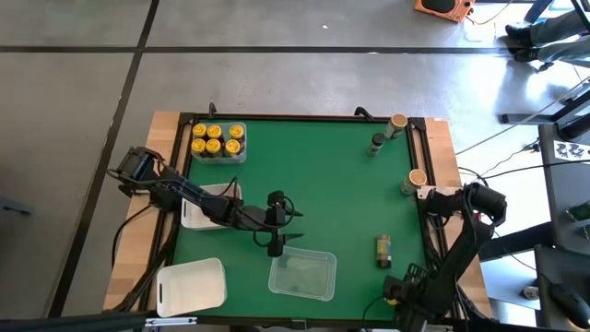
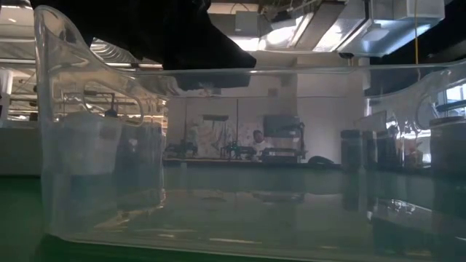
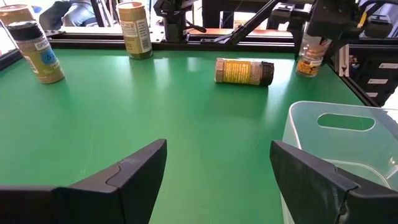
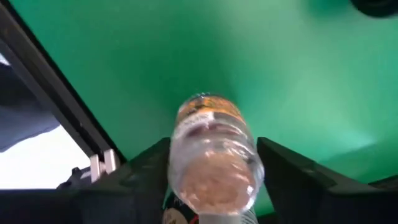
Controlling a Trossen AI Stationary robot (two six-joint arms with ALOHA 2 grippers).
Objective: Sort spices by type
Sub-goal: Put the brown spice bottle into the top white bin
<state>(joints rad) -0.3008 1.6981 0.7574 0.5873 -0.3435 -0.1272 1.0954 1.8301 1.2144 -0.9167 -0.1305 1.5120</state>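
Several yellow-lidded spice jars (image 1: 218, 140) stand in a clear tray at the far left. Two tan-lidded jars (image 1: 397, 123) (image 1: 416, 179) and a dark-lidded jar (image 1: 376, 144) stand at the far right. Another dark-lidded jar (image 1: 383, 251) (image 3: 243, 71) lies on its side on the mat. My left gripper (image 1: 293, 226) (image 3: 217, 168) hovers open mid-table, beside an empty clear tray (image 1: 302, 274) (image 3: 336, 130). My right gripper (image 1: 398, 288) (image 4: 214, 168) is at the near right corner, shut on a jar (image 4: 211, 155) (image 3: 309, 59) of orange-tan spice. My right gripper pinches the jar's clear body (image 4: 186, 146) between its two fingers (image 4: 283, 165), one on each side. The jar's clear end faces the wrist camera. In the left wrist view the jar hangs below the gripper. Whether its lower end touches the mat I cannot tell.
A white tray (image 1: 198, 210) lies under my left arm, and another white tray (image 1: 192, 284) sits at the near left corner. The clear tray (image 2: 233, 160) fills the low view. Open green mat (image 1: 332, 184) spreads across the middle. A black rail (image 1: 419, 157) edges the right side.
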